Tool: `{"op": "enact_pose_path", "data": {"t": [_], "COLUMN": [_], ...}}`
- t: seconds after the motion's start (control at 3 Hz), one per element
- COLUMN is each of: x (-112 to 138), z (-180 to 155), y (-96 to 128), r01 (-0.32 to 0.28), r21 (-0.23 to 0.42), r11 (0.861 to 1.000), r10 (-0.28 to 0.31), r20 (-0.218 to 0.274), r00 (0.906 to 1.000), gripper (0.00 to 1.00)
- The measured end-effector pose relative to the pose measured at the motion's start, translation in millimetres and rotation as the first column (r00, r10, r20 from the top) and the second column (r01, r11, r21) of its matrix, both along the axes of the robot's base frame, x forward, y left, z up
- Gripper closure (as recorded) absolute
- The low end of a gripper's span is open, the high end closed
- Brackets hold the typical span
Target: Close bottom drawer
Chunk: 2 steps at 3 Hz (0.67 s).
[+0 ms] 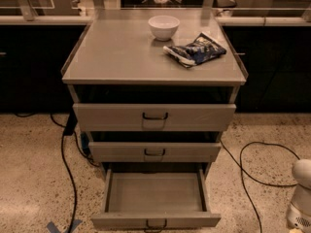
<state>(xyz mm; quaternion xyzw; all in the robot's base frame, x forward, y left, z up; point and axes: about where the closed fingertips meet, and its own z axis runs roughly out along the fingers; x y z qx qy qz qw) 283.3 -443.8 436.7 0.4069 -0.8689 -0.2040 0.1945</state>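
The bottom drawer [154, 194] of the grey-beige cabinet is pulled far out, and its shallow tray is empty. Its low front [155, 220] with a small dark wire handle [155, 224] is at the bottom edge of the camera view. The middle drawer [154, 151] and the taller top drawer [154, 116] stick out only slightly. My gripper [301, 193] shows as a white rounded body at the bottom right edge. It is to the right of the bottom drawer and apart from it.
A white bowl [164, 26] and a dark blue snack bag [195, 50] lie on the cabinet top [121, 57]. Black cables run over the speckled floor at left [63, 164] and right [252, 164]. Blue tape [63, 225] marks the floor at bottom left. Dark counters stand behind.
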Motion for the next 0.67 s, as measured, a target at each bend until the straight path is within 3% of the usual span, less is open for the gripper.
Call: {"op": "enact_pose_path", "data": {"t": [0.67], "x": [-8.5], "z": [-4.8], "y": [0.7], "r01": [0.019], "r21": [0.001], "r11": [1.000], "r10": [-0.019], "r20": [-0.005], "r00": [0.9998], "gripper": [0.00]}}
